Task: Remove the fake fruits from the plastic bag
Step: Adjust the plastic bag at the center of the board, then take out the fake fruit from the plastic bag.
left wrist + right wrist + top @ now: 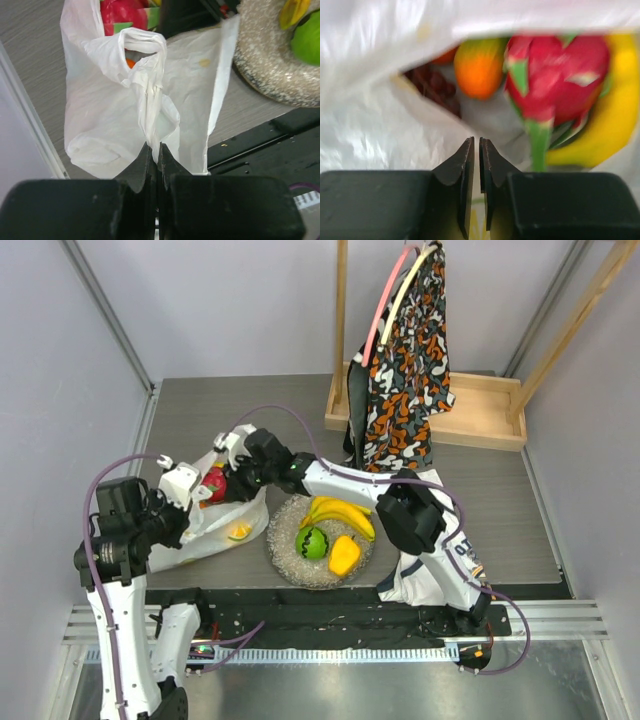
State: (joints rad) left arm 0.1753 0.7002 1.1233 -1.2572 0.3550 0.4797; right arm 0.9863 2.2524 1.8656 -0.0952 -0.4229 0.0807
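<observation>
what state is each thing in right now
plastic bag: lying slumped, mouth open, fruit inside
left gripper: jaws shut on the bag handle
right gripper: jaws shut, at the bag mouth
red fruit: inside the bag
bowl: holds bananas, green ball, yellow pepper
cloth bag: hanging from the rack

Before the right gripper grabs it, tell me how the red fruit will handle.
The red fruit looks rounded, so it may slip in a pinch. It lies against a banana in the floppy bag, so a nudge would probably roll or shift it.
</observation>
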